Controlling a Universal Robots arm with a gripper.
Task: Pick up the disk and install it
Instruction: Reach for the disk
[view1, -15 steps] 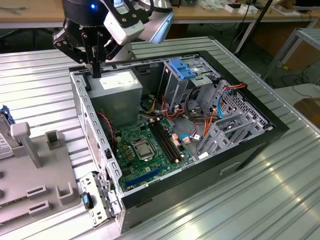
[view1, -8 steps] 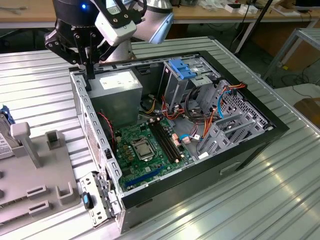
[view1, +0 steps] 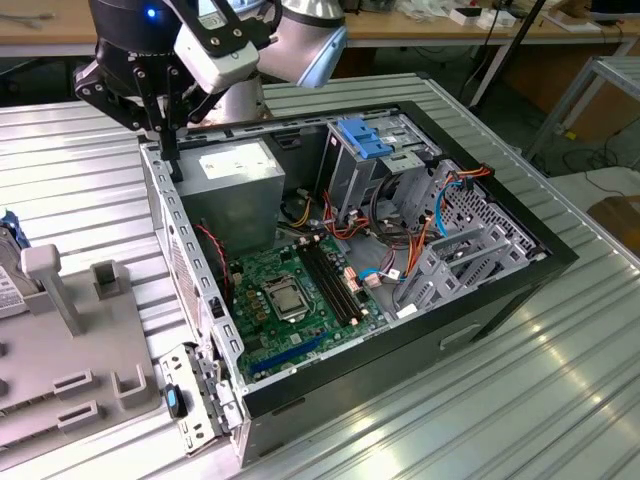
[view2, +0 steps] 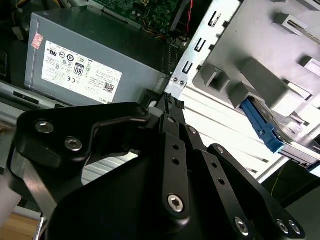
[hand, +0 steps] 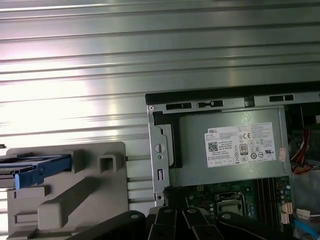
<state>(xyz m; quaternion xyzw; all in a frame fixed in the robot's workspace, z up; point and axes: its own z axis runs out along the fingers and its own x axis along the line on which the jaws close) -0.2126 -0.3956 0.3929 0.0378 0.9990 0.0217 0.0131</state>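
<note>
Blue-railed disk (hand: 42, 168), seated in the grey holder (hand: 95, 195) on the ribbed metal table (hand: 150, 60), outside the open computer case (view1: 350, 365) and not yet picked up. My hand (view2: 172, 103), fingers drawn narrow and holding nothing, hangs over the case's corner beside the power-supply box (hand: 195, 150), well apart from the disk. Judgement: a sound pick needs the hand clear of the case wall, with fingers spread and squared to the rails.
</note>
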